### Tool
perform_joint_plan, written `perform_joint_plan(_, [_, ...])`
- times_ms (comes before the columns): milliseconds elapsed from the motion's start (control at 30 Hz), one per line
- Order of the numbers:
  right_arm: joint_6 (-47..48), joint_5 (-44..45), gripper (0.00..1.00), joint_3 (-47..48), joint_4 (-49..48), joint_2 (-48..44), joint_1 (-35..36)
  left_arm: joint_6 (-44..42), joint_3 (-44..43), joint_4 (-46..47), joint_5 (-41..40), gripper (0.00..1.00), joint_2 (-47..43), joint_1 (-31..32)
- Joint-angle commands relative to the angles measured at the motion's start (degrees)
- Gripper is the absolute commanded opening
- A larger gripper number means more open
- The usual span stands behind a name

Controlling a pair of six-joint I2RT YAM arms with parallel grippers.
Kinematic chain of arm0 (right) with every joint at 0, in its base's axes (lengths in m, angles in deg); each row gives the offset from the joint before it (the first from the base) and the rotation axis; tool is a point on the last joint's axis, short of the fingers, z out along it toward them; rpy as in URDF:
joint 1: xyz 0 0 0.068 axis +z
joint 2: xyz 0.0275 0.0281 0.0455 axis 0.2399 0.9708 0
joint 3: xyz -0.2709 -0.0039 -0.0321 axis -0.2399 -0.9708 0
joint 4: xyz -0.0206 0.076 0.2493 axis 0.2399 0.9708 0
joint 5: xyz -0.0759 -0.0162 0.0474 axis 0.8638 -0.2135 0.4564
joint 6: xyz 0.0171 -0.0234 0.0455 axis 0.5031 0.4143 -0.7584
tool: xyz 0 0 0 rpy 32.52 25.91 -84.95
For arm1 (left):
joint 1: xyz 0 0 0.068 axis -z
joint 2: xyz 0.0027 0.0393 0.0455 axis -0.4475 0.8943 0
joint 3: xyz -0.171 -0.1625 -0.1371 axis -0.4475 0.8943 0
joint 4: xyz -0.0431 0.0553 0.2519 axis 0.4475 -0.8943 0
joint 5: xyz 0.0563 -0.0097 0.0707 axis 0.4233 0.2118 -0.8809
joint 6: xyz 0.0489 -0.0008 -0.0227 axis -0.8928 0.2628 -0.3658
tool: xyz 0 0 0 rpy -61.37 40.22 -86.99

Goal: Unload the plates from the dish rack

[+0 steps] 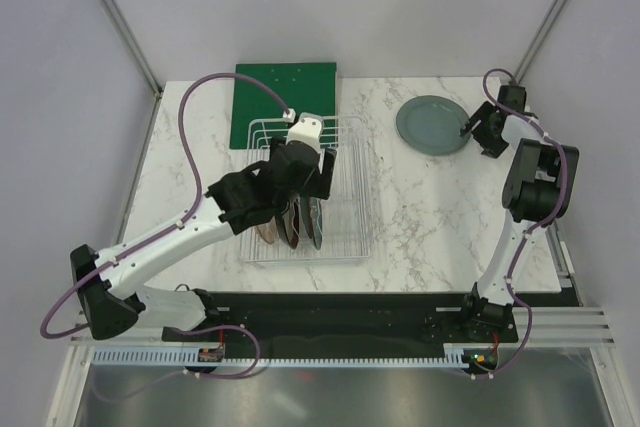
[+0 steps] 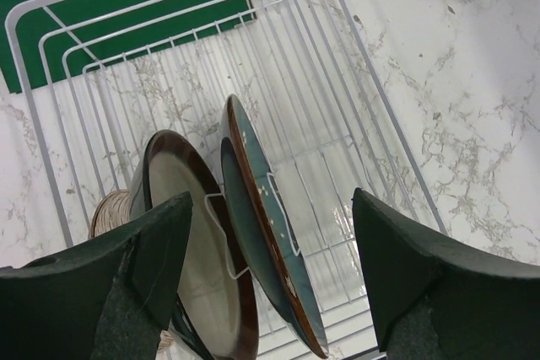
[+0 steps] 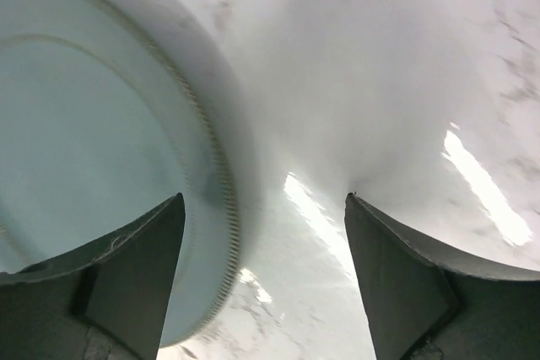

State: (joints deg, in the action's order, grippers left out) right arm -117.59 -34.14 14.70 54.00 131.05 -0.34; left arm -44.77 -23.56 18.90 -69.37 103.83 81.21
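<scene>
White marble table (image 1: 420, 217), grey walls. In dish rack (image 1: 355, 197) by green board (image 1: 270, 82): pink plate (image 2: 110, 208), maroon-rimmed plate (image 2: 190, 242), teal plate (image 2: 261, 242), all upright. Grey-green plate (image 1: 432, 124) flat on table. Both spread wide: left gripper (image 2: 270, 200) over teal plate, right gripper (image 3: 263, 200) straddling grey-green rim.

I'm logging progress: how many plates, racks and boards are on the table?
Plates: 4 (pale grey-green plate, dark teal plate, maroon-rimmed plate, brownish-pink plate)
Dish rack: 1
Green board: 1
Total: 6

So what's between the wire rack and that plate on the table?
Nothing: the top view shows bare tabletop between dish rack and grey-green plate.
</scene>
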Motion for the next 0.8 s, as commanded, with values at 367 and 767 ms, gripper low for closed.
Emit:
perform_joint_plan(367, [3.36, 9.82, 0.87, -11.55, 6.85, -26.75, -0.37, 25.21, -11.05, -24.63, -19.68, 0.78, 15.14, 7.60])
perform_joint_plan(767, [4.06, 5.07, 0.86, -21.40, 6.41, -36.71, 0.07, 36.56, -18.24, -35.79, -24.77, 0.02, 25.52, 9.35])
